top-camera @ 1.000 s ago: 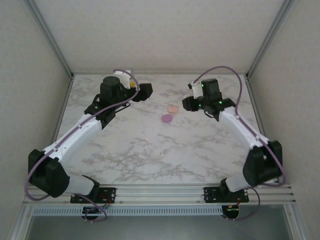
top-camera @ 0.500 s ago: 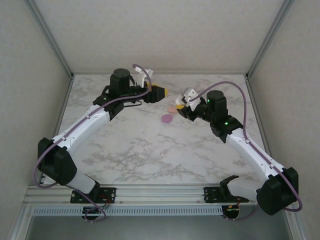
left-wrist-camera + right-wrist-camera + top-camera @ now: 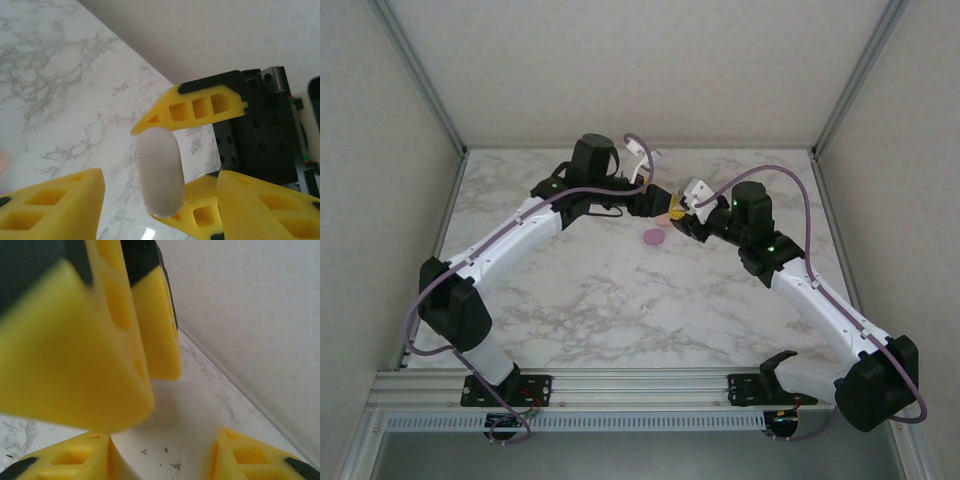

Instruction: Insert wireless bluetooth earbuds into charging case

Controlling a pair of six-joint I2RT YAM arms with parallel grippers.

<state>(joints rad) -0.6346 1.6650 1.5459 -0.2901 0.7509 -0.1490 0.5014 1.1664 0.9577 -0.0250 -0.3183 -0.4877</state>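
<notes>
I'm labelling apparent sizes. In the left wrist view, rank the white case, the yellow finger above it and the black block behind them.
1. black block.
2-3. white case and yellow finger look about alike; I won't rank them.

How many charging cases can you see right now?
3. White case clamped in the right gripper; purple case on the marble table; peach case just beyond it, partly hidden. Others may be hidden.

Robotics lab cell, marble-patterned table, aluminium frame (plain pale walls all round)
</notes>
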